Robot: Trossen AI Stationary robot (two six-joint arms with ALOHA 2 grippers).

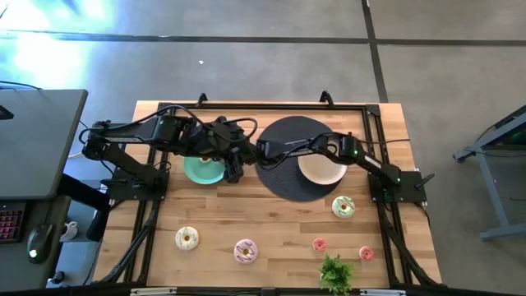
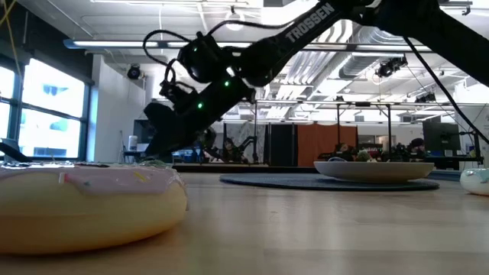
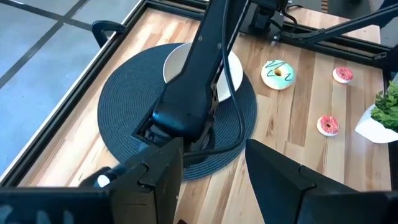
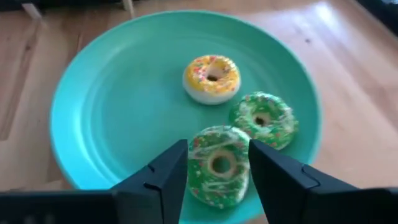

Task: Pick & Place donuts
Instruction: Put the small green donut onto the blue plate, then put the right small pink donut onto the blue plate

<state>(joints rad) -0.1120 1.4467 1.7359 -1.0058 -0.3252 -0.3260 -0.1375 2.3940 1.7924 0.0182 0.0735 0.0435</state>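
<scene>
My right gripper (image 4: 217,177) is over the teal plate (image 4: 118,106) and is shut on a small green donut (image 4: 219,163). A yellow donut (image 4: 211,78) and a second green donut (image 4: 263,119) lie flat on the same plate. In the high view the right gripper (image 1: 231,170) is at the right edge of the teal plate (image 1: 197,171). My left gripper (image 3: 214,180) is open and empty. It hangs beside the right arm at the dark mat's left edge (image 1: 245,152). My right gripper pinches the small green donut between its two fingers, one on each outer side of the ring (image 4: 194,155). The fingers slant down from above. The donut is tilted with its iced face toward my right wrist camera, low over the plate's near part. Whether it rests on the plate, I cannot tell.
A white plate (image 1: 322,170) sits on the round dark mat (image 1: 283,185). A white-iced donut (image 1: 187,238), a pink one (image 1: 245,250), a pale green one (image 1: 343,206) and two small red ones (image 1: 319,244) (image 1: 366,253) lie on the wood. A plant sprig (image 1: 335,272) stands at the near edge.
</scene>
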